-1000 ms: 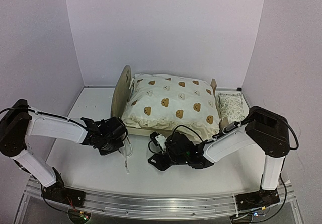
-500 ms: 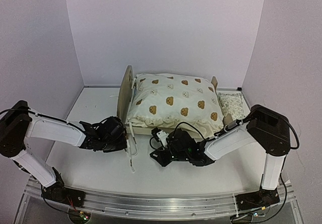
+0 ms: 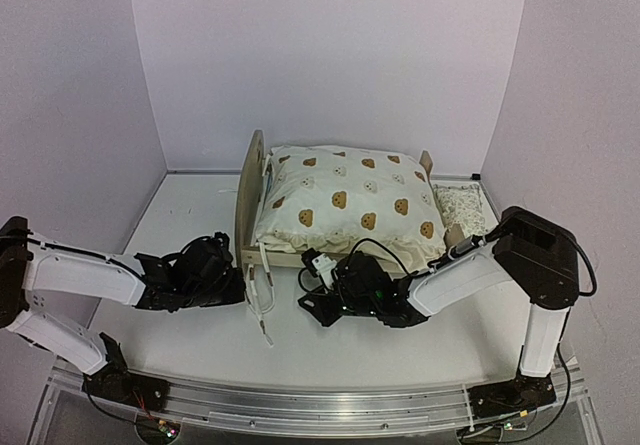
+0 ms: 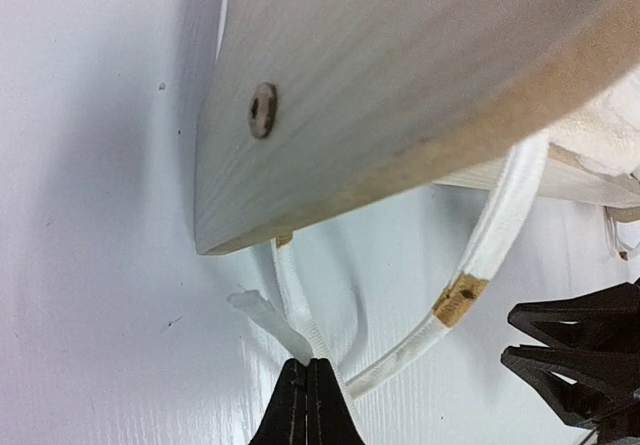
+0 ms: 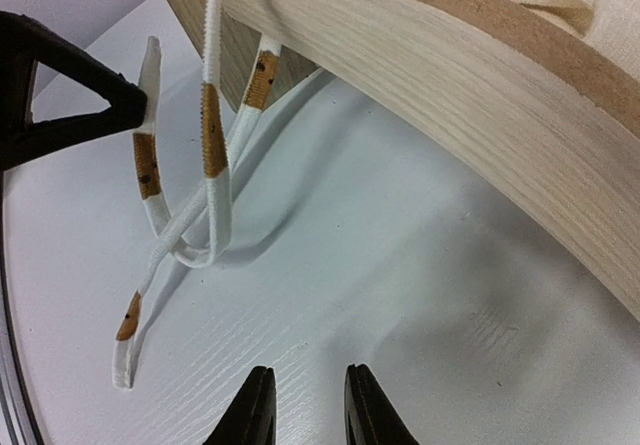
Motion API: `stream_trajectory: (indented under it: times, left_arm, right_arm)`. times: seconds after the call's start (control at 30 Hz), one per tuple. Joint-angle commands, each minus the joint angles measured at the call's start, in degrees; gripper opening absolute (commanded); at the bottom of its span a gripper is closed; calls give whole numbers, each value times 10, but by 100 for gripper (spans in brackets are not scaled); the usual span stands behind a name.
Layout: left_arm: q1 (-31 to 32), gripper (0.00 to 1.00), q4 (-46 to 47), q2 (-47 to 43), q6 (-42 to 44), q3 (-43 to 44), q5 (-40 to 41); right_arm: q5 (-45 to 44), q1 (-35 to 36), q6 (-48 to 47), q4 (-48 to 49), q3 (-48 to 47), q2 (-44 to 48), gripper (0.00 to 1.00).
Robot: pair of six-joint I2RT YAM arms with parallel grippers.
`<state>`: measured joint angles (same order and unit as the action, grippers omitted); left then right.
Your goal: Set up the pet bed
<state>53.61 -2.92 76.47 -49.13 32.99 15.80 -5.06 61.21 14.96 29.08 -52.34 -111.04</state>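
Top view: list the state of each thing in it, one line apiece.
pet bed: standing upright, its top covered by the quilt.
quilt: spread over the bed, puffy.
pillow: off the bed, lying beside its right end.
white ties: trailing loose from the bed's near side.
left gripper: shut on one of the white ties.
right gripper: slightly open, empty.

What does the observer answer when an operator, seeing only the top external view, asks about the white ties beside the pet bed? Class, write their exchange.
Operator: Do the left jaws hold a tie?
Observer: Yes. The left wrist view shows them shut on a white tie below the headboard.
Operator: And the right jaws?
Observer: Apart, with nothing between them, just above the table.
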Motion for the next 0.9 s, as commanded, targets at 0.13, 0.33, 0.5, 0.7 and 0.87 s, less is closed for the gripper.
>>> stream_trajectory:
  times: [0.13,0.33,0.5,0.7,0.87]
  left_arm:
    - [15,0,118,9,68,-13,-42]
    - [31,0,150,27,85,-16,-23]
    - [33,0,168,51,93,-13,3]
    - [34,0,196,78,105,-12,30]
    - [34,0,208,99,118,-2,47]
  right_arm:
    - [-7,1,-18,33,-3,21,25]
    - [-8,0,-33,51,-6,12,25]
    - [-12,-3,-46,57,-10,2,25]
    - [-14,-7,-70,77,-27,-24,25]
    - [-4,-11,-66,95,-49,-55,29]
